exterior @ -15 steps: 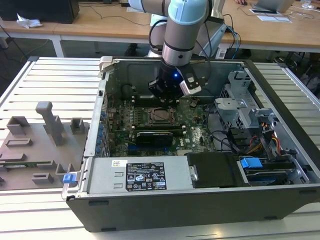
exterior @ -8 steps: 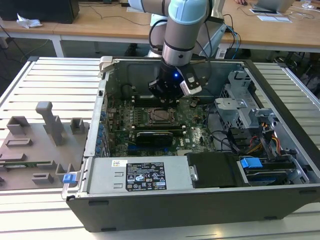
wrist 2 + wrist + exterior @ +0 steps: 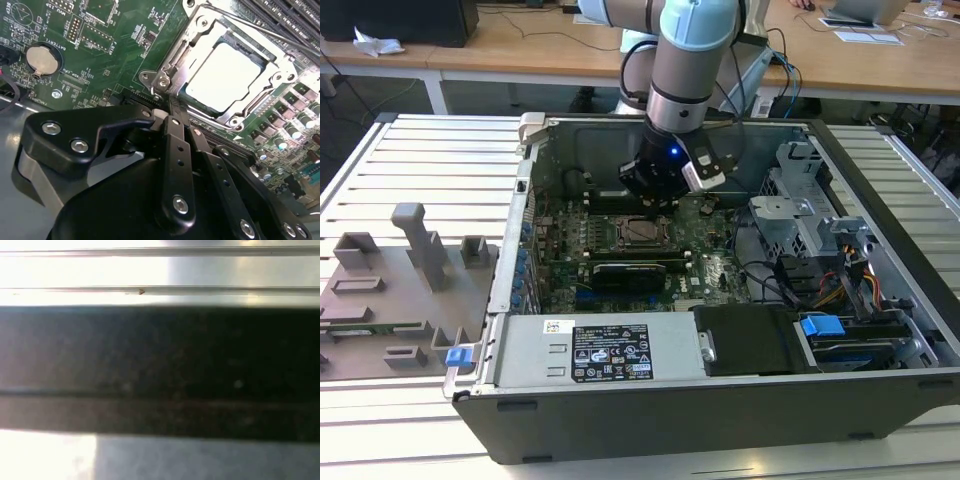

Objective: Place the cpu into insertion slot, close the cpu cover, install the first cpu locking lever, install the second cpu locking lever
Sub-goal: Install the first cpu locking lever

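Hanging inside the open computer case (image 3: 880, 330), the gripper (image 3: 172, 107) stands low over the green motherboard (image 3: 115, 55), with its two black fingers (image 3: 176, 150) pressed together and nothing between them, their tips just beside a corner of the insertion slot (image 3: 165, 80). The cpu (image 3: 222, 75) lies flat in the slot, its silver top showing through the window of the cpu cover (image 3: 200, 37), which is down around it. In the exterior view the arm (image 3: 690, 60) comes down above the socket (image 3: 642, 232), near the middle of the board.
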Tool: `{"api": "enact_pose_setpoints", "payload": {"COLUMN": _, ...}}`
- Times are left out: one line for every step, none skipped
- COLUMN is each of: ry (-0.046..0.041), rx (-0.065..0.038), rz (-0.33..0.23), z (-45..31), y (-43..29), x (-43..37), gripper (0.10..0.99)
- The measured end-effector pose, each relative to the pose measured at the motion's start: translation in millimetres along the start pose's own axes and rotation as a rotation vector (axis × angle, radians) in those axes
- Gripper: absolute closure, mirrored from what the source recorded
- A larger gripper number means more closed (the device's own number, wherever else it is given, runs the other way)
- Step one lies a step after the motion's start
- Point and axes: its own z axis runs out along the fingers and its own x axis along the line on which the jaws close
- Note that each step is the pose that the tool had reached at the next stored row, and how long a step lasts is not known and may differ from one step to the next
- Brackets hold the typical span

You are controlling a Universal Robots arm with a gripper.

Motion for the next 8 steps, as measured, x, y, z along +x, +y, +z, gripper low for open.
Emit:
{"api": "enact_pose_setpoints", "payload": {"ry": 0.0001, "rx": -0.001, "rz": 0.000, "z": 0.0, "y": 0.2, "x": 0.0, "gripper": 0.980}}
{"api": "enact_pose_setpoints", "payload": {"ry": -0.0009, "rx": -0.001, "rz": 0.000, "z": -2.7, "y": 0.6, "x": 0.1, "gripper": 0.980}}
{"api": "enact_pose_setpoints", "payload": {"ry": -0.0007, "rx": 0.002, "rz": 0.000, "z": -7.5, "y": 0.7, "x": 0.5, "gripper": 0.980}}
{"api": "enact_pose_setpoints", "payload": {"ry": -0.0026, "rx": 0.004, "rz": 0.000, "z": -11.5, "y": 0.6, "x": 1.1, "gripper": 0.980}}
{"api": "enact_pose_setpoints", "payload": {"ry": -0.0042, "rx": 0.005, "rz": 0.000, "z": -12.6, "y": -2.0, "x": 1.7, "gripper": 0.980}}
{"api": "enact_pose_setpoints", "payload": {"ry": -0.0049, "rx": 0.005, "rz": 0.000, "z": -12.9, "y": -6.2, "x": 2.8, "gripper": 0.980}}
{"api": "enact_pose_setpoints", "payload": {"ry": -0.0051, "rx": 0.005, "rz": 0.000, "z": -13.2, "y": -11.6, "x": 3.6, "gripper": 0.980}}
{"api": "enact_pose_setpoints", "payload": {"ry": -0.0052, "rx": 0.005, "rz": 0.000, "z": -13.6, "y": -17.5, "x": 4.2, "gripper": 0.980}}
